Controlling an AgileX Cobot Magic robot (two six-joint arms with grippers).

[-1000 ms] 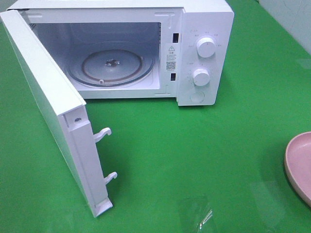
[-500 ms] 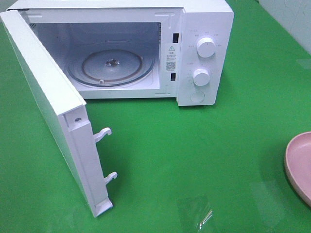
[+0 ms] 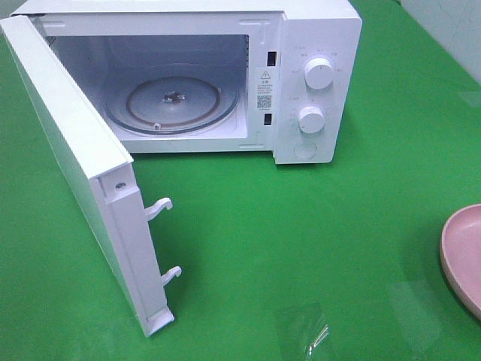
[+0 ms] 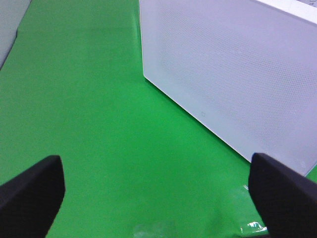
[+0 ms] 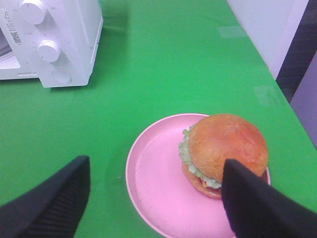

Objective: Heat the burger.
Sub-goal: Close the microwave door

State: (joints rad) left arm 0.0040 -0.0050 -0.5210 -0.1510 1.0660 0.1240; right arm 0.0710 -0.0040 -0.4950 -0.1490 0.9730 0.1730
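The burger [image 5: 224,151], brown-bunned with green lettuce, sits upright on a pink plate [image 5: 158,193].

Green tabletop [image 3: 316,226] fills the scene, glossy, with soft glare patches along the near edge. Pale wall [image 3: 451,22] at far right. Past the table's right edge, a dark floor strip [image 5: 304,54].

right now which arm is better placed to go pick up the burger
Right. Its open tool faces, from some way off, the burger on the pink plate. The left tool, also open, faces only the microwave door and green cloth, with no burger in sight.
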